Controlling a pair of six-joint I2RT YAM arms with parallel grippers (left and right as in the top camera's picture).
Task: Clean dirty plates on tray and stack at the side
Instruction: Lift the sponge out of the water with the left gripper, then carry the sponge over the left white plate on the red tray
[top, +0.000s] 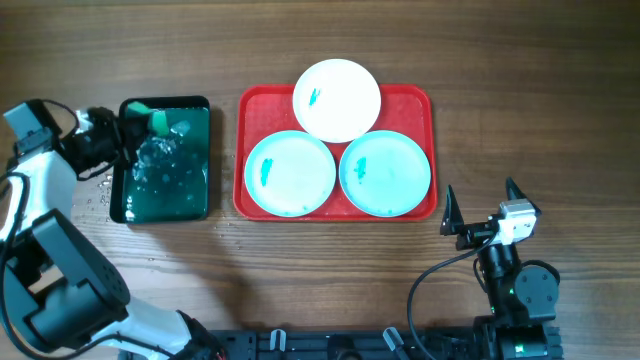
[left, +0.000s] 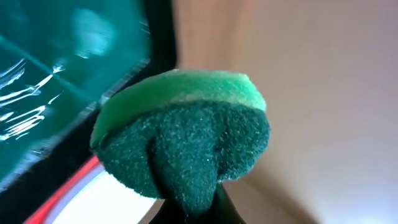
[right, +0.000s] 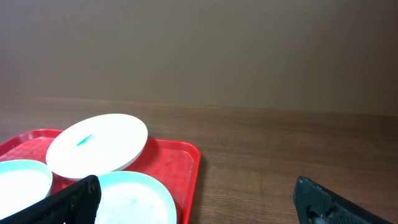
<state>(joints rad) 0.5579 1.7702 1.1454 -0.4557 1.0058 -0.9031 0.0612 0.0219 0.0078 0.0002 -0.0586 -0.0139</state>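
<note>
My left gripper (top: 132, 128) first: the jaws are clamped on the sponge (left: 180, 140), and you can see it creased down the middle where it's pinched. Dark green scrub face toward the wrist camera, a lighter green layer across its top. From overhead, the sponge sits at the 12 o'clock end of the green tray (top: 165, 205), just over its black rim. There's liquid glinting inside that tray, and a few drops lie on the table (top: 560, 80) at the tray's 9 o'clock side.

Over to my right gripper (top: 482, 205): jaws wide apart, nothing between them, both black fingertips pointing toward 12 o'clock. It hangs above bare wood, just off the 4 o'clock corner of the red tray (top: 412, 100), not touching it.

Now the red tray itself, mid-table, with the green tray at its 9 o'clock, close by but apart. All three plates are on it. The white plate (top: 337, 98) is at 12 o'clock, sticking out past the far rim and overlapping the upper edges of the two others; the right wrist view shows it tilted, propped up on that rim. One short teal smear marks its 9 o'clock side. The left blue plate (top: 290, 173) sits at 8 o'clock, flat, with a teal smear near its 9 o'clock edge. The right blue plate (top: 385, 172) sits at 4 o'clock, touching its neighbour, with only a faint teal smudge on its 9 o'clock side.
</note>
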